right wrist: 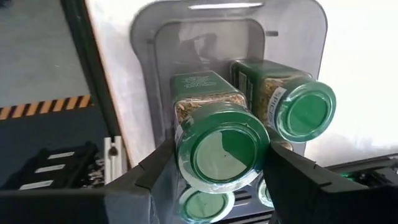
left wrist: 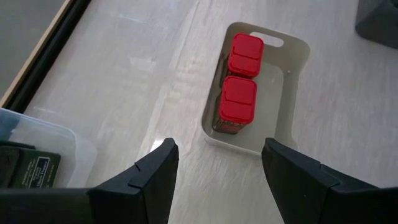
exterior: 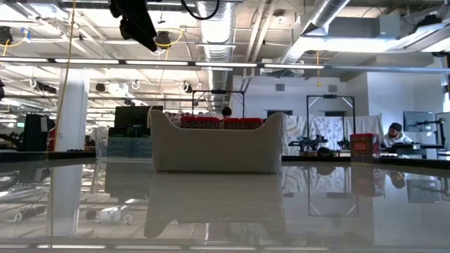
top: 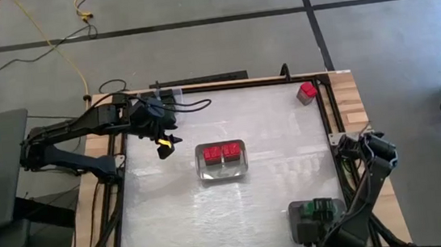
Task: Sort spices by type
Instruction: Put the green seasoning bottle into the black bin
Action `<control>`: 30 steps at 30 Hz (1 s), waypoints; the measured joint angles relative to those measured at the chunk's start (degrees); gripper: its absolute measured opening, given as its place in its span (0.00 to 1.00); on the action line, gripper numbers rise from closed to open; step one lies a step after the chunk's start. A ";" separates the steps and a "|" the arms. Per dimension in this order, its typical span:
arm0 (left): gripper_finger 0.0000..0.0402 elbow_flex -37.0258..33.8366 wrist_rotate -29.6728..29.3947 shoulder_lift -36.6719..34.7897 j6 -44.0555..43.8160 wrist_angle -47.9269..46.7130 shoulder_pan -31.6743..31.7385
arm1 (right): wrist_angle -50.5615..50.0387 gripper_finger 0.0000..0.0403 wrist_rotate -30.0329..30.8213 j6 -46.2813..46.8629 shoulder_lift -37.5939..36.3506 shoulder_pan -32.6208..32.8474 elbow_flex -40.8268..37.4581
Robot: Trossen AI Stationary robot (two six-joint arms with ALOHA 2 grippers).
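Observation:
A clear tray (top: 223, 172) in the table's middle holds two red square-capped spices (left wrist: 239, 78), side by side. A third red-capped spice (top: 307, 91) stands alone at the far right corner. My left gripper (top: 166, 147) hovers open above the table, left of that tray, with nothing between its fingers (left wrist: 158, 165). At the near right, my right gripper (right wrist: 221, 155) points down over a grey tray (right wrist: 146, 37) and is shut on a green round-capped spice jar (right wrist: 221, 146). Other green-capped jars (right wrist: 305, 112) lie in the grey tray. My right gripper pinches the green-capped jar between its two fingers (right wrist: 155, 171), one on each side just by the cap (right wrist: 186, 155). The fingers come from above, pointing down. The jar is roughly upright, cap up, over the grey tray; whether its bottom touches anything is hidden by the jar itself.
A clear container (left wrist: 37, 140) with a dark boxy item (left wrist: 31, 168) sits at the far left, under my left arm. A black frame (top: 328, 105) runs along the table's edges. Bare tabletop lies between the two trays.

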 joint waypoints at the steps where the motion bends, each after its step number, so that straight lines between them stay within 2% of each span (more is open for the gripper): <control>1: 0.55 0.00 0.00 0.00 0.00 0.00 0.00 | 0.20 0.55 -0.19 0.02 0.00 0.00 -0.50; 13: 0.55 0.00 -0.02 0.00 0.00 0.00 -1.46 | 7.20 0.55 -0.21 0.09 -0.02 0.63 -5.53; 30: 0.55 0.00 -0.02 0.00 -0.63 0.17 -2.43 | 6.07 0.56 3.35 -0.68 -0.04 2.49 -5.73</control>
